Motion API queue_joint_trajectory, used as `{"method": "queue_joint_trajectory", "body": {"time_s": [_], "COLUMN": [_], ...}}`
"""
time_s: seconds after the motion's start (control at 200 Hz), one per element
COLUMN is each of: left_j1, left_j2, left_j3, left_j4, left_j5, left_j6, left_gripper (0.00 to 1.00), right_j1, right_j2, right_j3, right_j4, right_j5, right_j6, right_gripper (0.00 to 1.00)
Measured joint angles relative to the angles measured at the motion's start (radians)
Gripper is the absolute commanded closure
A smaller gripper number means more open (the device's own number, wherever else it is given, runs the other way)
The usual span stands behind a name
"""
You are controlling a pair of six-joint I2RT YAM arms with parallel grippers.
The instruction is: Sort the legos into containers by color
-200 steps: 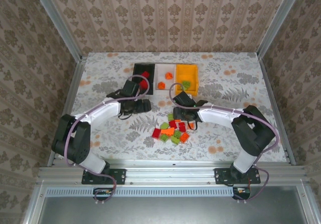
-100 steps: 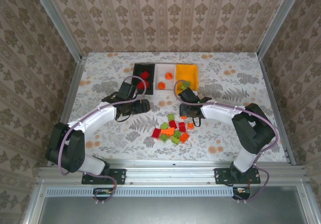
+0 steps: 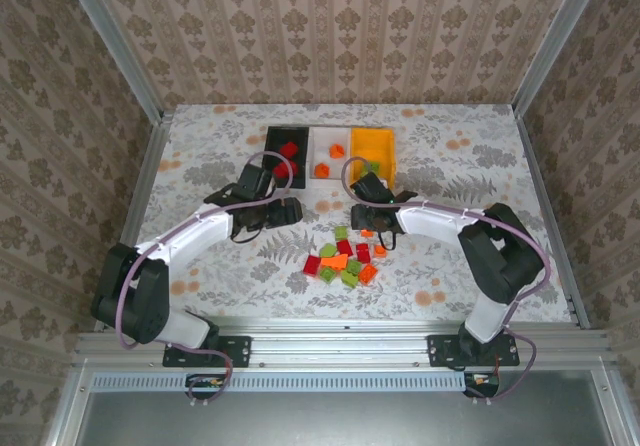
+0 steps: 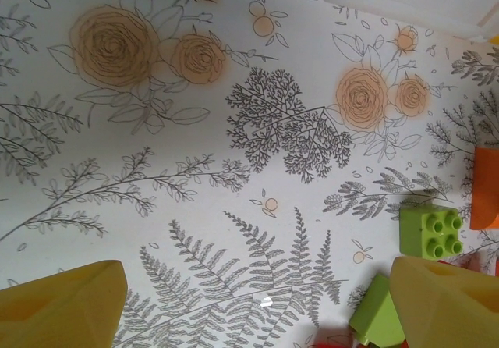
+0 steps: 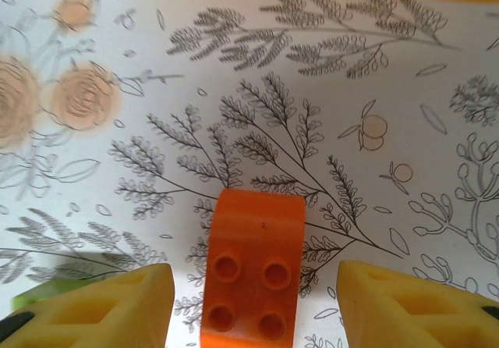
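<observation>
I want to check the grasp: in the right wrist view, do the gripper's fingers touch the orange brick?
No, bare tablecloth shows between the orange brick and each finger of the right gripper.

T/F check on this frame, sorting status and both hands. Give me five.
1. The black bin holds red bricks. True.
2. The left hand grips a red brick. False: its fingers stand wide apart with only bare table between them.
3. An orange brick lies between the fingers of the right hand, with a gap on each side. True.
4. The yellow-orange bin holds orange bricks. False: it holds a green brick; the orange ones are in the white bin.
5. Every brick is already in a bin. False: a mixed pile lies loose on the table.
</observation>
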Motion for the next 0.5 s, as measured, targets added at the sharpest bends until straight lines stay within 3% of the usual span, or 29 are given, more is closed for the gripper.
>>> {"method": "queue_joint_trajectory", "body": {"time_s": [0.21, 0.5], "left_j1": [-0.001, -0.001], "left_j2": [0.0, 0.0], "left_j3": [-0.032, -0.033], "left_j4": [0.02, 0.02], "left_j5": [0.02, 0.024], "left_j6": [-0.01, -0.012], "left_gripper": [0.1, 0.1], "right_j1": [0.0, 0.0], "right_j2": [0.044, 0.057], "right_j3": [0.0, 0.018], "right_j4": [0.001, 0.0], "right_j5": [0.0, 0.0], "right_j6": [0.007, 0.003], "right_gripper": [0.62, 0.56]}}
